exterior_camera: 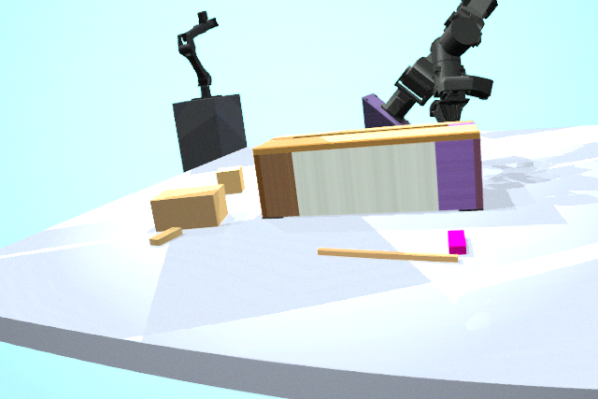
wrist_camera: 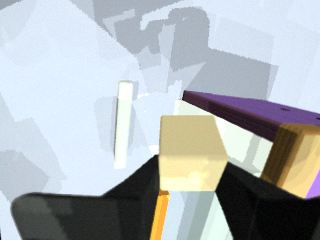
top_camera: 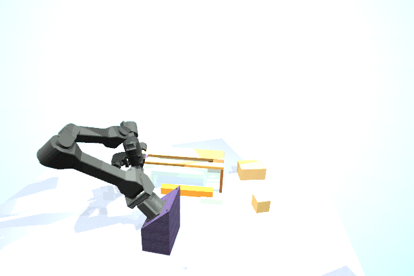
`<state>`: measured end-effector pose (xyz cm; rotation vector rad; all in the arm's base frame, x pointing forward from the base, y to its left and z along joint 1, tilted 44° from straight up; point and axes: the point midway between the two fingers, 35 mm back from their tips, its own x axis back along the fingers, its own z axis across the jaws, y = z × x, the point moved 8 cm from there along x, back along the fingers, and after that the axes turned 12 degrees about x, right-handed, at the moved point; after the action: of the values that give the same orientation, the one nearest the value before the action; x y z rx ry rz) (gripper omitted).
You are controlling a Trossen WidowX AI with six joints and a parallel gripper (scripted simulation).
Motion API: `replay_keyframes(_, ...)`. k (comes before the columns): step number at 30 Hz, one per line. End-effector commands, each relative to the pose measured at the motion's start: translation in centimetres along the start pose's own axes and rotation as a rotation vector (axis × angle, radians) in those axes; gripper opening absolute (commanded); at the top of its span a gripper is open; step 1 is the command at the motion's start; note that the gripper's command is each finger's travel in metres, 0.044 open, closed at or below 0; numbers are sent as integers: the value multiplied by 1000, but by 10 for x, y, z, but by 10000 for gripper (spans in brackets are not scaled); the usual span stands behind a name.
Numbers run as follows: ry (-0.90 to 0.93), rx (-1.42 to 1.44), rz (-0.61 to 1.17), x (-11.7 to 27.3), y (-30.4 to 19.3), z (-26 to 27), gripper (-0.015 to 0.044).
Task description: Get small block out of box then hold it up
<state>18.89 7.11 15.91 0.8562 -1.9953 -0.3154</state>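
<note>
The small tan block (wrist_camera: 192, 152) is between the fingertips in the wrist view. My gripper (wrist_camera: 184, 160) is shut on it. The block is outside the box, close to the purple end of the box (top_camera: 222, 179) (exterior_camera: 364, 182) (wrist_camera: 240, 112). In the exterior view the gripper's fingers reach down behind the box's top edge, so their tips and the block are hidden. In the top view the arm covers the fingertips and the block. The box stands upright on the table. The height of the block above the table cannot be told exactly.
An orange bar (top_camera: 187, 191) (wrist_camera: 160, 215) lies before the box's clear front. A pale bar (wrist_camera: 123, 125) lies nearby. A large tan block (top_camera: 251, 170) (exterior_camera: 188, 209) and a tan cube (top_camera: 262, 204) (exterior_camera: 231, 179) stand past the other end. A magenta block (exterior_camera: 457, 241) and a thin stick (exterior_camera: 386, 255) lie behind.
</note>
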Motion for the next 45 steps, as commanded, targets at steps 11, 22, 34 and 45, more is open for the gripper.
replay_keyframes(11,12,-610,-15,9,-8,-3,0)
replay_keyframes(22,25,-1066,-26,16,-14,-3,0)
replay_keyframes(34,43,-1564,-39,23,-21,-3,0)
replay_keyframes(45,67,-2022,-52,31,-26,-3,0)
